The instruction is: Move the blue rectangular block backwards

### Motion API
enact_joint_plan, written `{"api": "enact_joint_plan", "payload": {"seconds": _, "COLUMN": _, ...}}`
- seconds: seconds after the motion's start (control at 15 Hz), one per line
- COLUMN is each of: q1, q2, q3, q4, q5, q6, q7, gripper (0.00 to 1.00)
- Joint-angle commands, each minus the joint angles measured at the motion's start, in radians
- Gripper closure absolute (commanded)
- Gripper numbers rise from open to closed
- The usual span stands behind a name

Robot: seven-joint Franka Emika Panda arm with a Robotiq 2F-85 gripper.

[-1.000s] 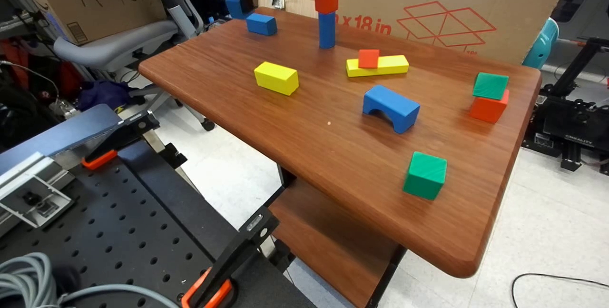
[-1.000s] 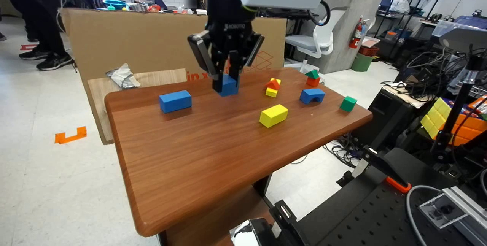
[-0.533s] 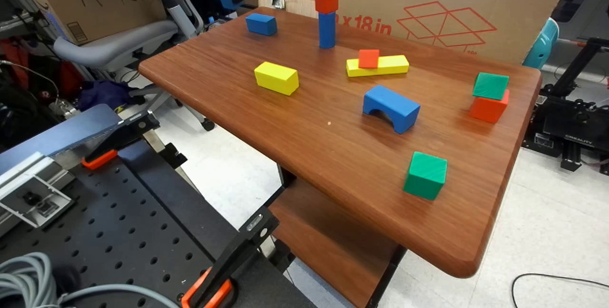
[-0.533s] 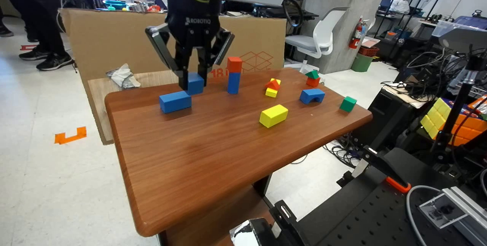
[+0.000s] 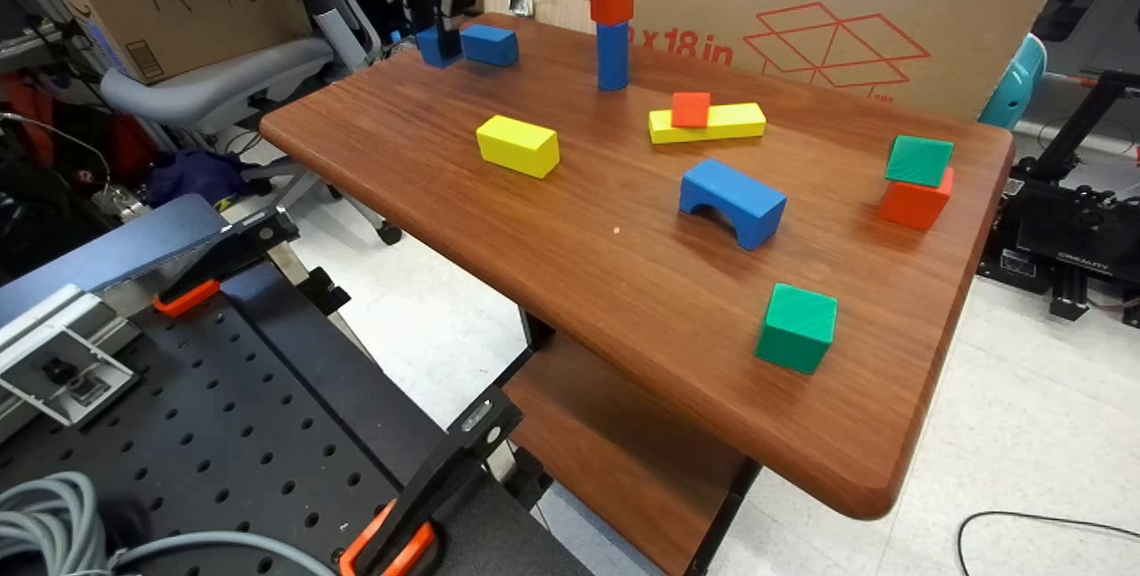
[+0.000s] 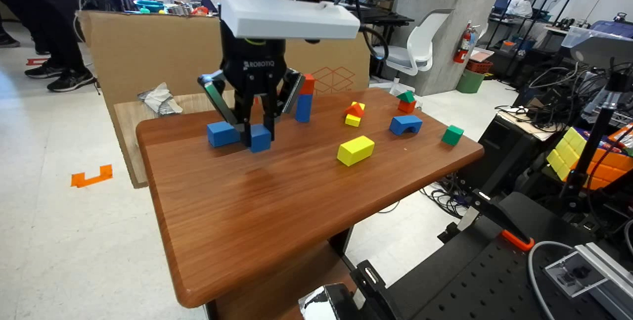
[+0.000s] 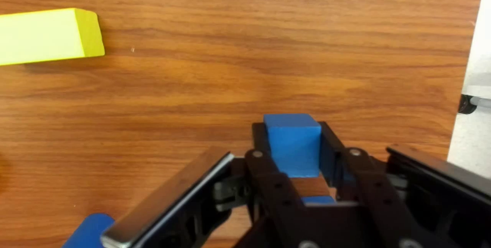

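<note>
The blue rectangular block (image 6: 221, 133) lies on the table near its back left corner; it also shows in an exterior view (image 5: 491, 46). A blue sliver (image 7: 318, 200) low between the fingers in the wrist view seems to be part of it. My gripper (image 6: 258, 137) is shut on a smaller cube-like blue block (image 7: 294, 152), with a finger on each side. The held block is just in front of the rectangular block in an exterior view (image 6: 261, 140). It seems to be a little above the table, with a dark shadow below and in front.
A blue pillar with a red cube (image 5: 611, 3) on top stands at the back. A yellow block (image 6: 356, 151), a blue arch (image 6: 406, 124), a green cube (image 6: 452, 135) and small stacks stand farther right on the table (image 6: 277, 216). A cardboard wall (image 6: 163, 58) stands behind.
The gripper has moved from beside the pillar with the cube-like blue block, leftward toward the rectangular block, then downward and toward the front. The blue rectangular block has not moved.
</note>
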Motion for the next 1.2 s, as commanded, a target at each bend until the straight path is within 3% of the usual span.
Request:
{"api": "enact_joint_plan", "payload": {"seconds": 0.0, "q1": 0.016, "q2": 0.054, "q3": -0.017, "q4": 0.060, "q5": 0.005, "q6": -0.047, "q7": 0.007, "gripper": 0.92}}
{"api": "enact_joint_plan", "payload": {"seconds": 0.4, "q1": 0.024, "q2": 0.107, "q3": -0.027, "q4": 0.098, "q5": 0.003, "q6": -0.051, "q7": 0.012, "gripper": 0.92}}
{"api": "enact_joint_plan", "payload": {"seconds": 0.47, "q1": 0.024, "q2": 0.107, "q3": -0.026, "q4": 0.102, "q5": 0.005, "q6": -0.058, "q7": 0.009, "gripper": 0.73}}
{"api": "enact_joint_plan", "payload": {"seconds": 0.53, "q1": 0.022, "q2": 0.105, "q3": -0.024, "q4": 0.102, "q5": 0.008, "q6": -0.061, "q7": 0.007, "gripper": 0.42}}
{"api": "enact_joint_plan", "payload": {"seconds": 0.67, "q1": 0.020, "q2": 0.077, "q3": -0.020, "q4": 0.076, "q5": 0.012, "q6": -0.048, "q7": 0.005, "gripper": 0.34}}
{"api": "enact_joint_plan", "payload": {"seconds": 0.93, "q1": 0.000, "q2": -0.065, "q3": -0.007, "q4": -0.033, "q5": 0.043, "q6": -0.046, "q7": -0.007, "gripper": 0.04}}
{"api": "enact_joint_plan", "payload": {"seconds": 1.13, "q1": -0.020, "q2": -0.170, "q3": -0.009, "q4": -0.084, "q5": 0.070, "q6": -0.047, "q7": -0.009, "gripper": 0.00}}
